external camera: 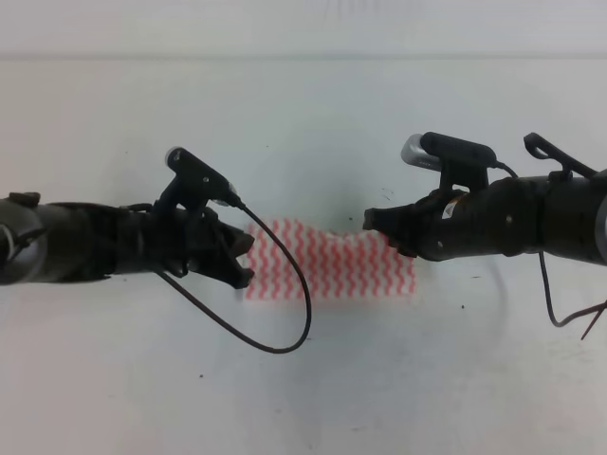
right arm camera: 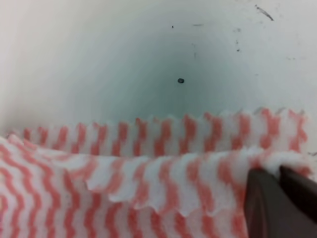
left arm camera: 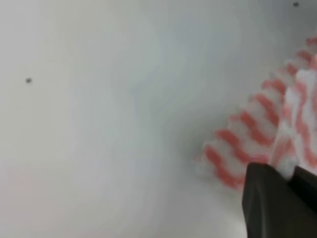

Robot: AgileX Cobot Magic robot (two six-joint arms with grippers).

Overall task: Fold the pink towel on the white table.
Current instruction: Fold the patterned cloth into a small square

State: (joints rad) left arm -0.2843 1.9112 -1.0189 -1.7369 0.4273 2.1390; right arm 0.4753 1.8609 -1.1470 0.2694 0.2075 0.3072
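- Folding looks mid-way here: the pink towel sits near the middle of the white table, and in the right wrist view we can see one layer of it lifted over another.
- Our right gripper is clamped on the towel's right edge; up close its dark fingers pinch a raised fold of cloth.
- Our left gripper has the towel's left end; its wrist view shows its fingertips closed on a bit of the striped edge.
- To do this step well, we reckon both arms should travel together at the same height, keeping the cloth lightly taut so the carried edge lands square on the far edge.
- Letting go too early would probably leave a crooked fold.
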